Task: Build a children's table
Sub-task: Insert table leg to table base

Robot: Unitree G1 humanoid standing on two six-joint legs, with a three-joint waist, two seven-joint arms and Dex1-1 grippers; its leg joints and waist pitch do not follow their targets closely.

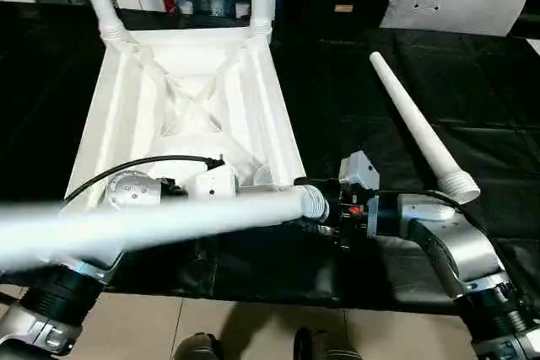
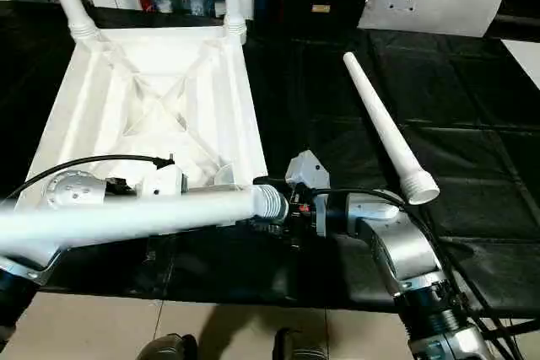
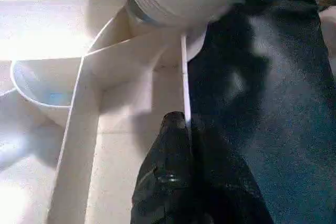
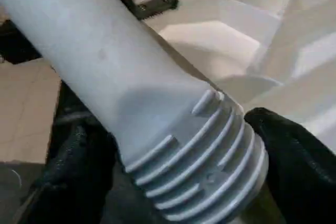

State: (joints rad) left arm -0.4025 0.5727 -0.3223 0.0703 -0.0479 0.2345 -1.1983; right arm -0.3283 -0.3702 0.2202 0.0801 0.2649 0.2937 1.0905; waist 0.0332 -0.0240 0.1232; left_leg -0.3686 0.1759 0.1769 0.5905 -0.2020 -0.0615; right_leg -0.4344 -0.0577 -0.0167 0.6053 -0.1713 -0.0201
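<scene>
The right arm reaches in level from the right, its right gripper (image 1: 331, 206) spread wide around the threaded end of a white leg (image 1: 169, 223) that lies across the table top's (image 1: 126, 99) near edge. The left gripper (image 3: 181, 129) is pinched tight on that top's thin rim. Another leg (image 1: 418, 128) lies on the black surface (image 1: 354, 99).

We see bright overhead light w/ glare on the top (image 1: 181, 99); near leg (image 1: 152, 225) blurred, out of focus; black surface (image 1: 354, 99) dim.
</scene>
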